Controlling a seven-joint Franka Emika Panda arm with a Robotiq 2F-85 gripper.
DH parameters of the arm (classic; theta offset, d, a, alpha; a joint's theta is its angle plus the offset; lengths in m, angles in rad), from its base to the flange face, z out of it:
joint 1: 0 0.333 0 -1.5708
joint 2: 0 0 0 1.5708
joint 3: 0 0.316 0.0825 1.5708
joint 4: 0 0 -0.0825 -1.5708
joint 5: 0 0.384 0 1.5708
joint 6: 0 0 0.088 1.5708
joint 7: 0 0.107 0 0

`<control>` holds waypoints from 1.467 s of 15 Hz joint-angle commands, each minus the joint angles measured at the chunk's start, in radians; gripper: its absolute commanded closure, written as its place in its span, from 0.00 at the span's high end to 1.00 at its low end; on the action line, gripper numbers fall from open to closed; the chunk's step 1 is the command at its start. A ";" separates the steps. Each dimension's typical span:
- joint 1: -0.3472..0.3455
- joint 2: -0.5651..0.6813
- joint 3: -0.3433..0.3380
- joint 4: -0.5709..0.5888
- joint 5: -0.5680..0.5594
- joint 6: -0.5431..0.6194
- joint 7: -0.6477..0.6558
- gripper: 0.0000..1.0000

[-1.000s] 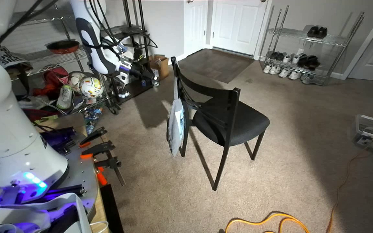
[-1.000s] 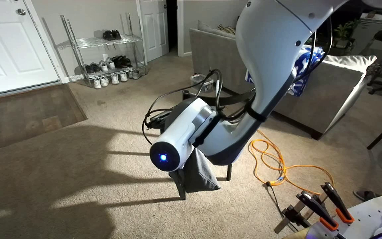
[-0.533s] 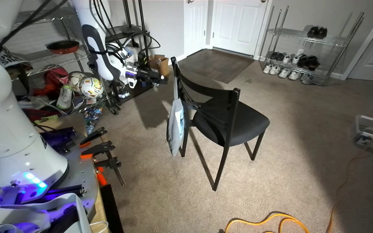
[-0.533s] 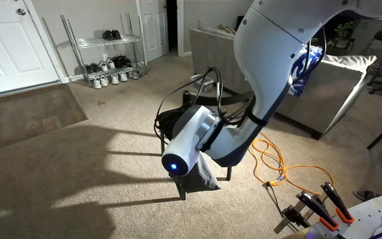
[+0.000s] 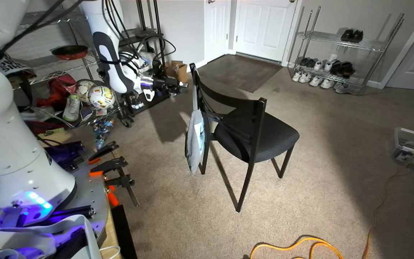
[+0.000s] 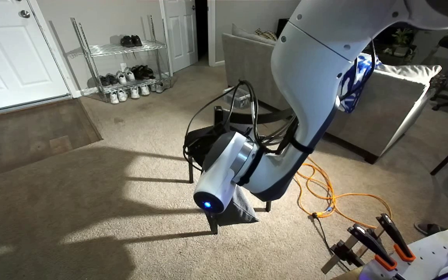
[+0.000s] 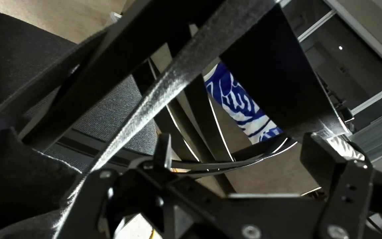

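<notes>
Wrist view: my gripper (image 7: pixel 239 149) has its fingers (image 7: pixel 162 152) spread wide across the lower half, pinching nothing. Grey strap (image 7: pixel 174 81) cuts diagonally from top centre to lower left; can't tell if it touches a finger. In an exterior view, the grey bag (image 5: pixel 194 144) hangs left of centre, strap apparently hooked over a back corner of the black chair (image 5: pixel 264 138), so the chair carries its weight. Gripper sits just beside that corner. Clamps (image 5: pixel 110 164), lower left, presumably anchor my base plate (image 5: pixel 97 192) to the bench (image 5: pixel 110 233) against arm loads.
</notes>
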 commanded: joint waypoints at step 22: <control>0.046 0.152 -0.024 0.199 -0.017 -0.153 0.116 1.00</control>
